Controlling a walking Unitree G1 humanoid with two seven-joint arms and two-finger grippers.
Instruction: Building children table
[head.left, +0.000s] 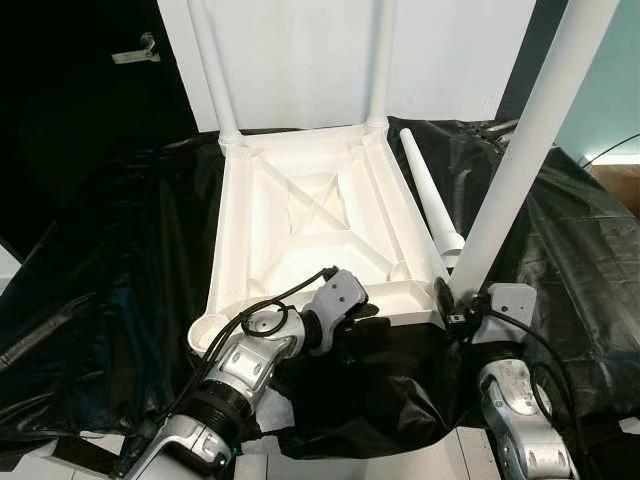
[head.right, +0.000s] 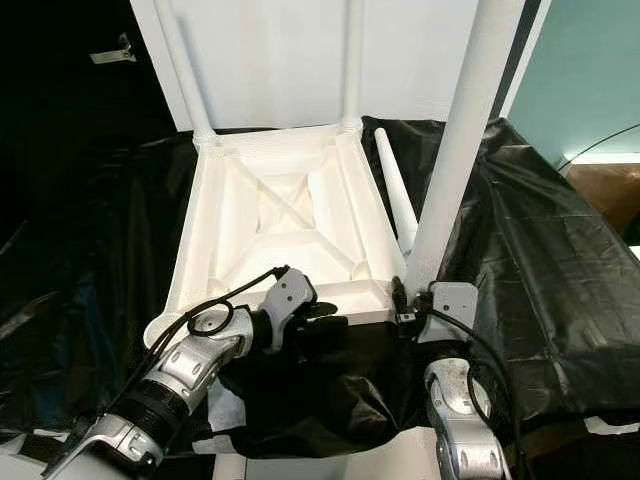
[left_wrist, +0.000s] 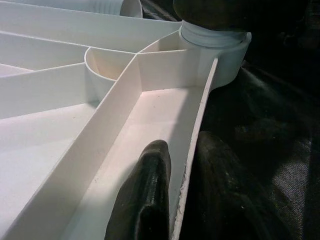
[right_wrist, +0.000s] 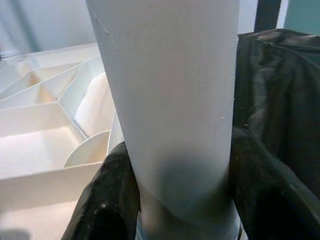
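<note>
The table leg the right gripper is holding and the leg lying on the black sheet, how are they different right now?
The held leg stands upright at the near right corner of the upturned tabletop, while the loose leg lies flat on the black sheet beside the tabletop's right edge. The right gripper clamps the held leg near its base; nothing touches the loose leg. Both are white and tapered.

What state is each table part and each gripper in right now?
Tabletop: upside down on the black sheet.
Two far legs: upright in their corners.
Near-right leg: upright in its corner.
Loose leg: lying beside the tabletop.
Near-left socket: empty.
Left gripper: pinching the tabletop's rim.
Right gripper: shut on the near-right leg.
</note>
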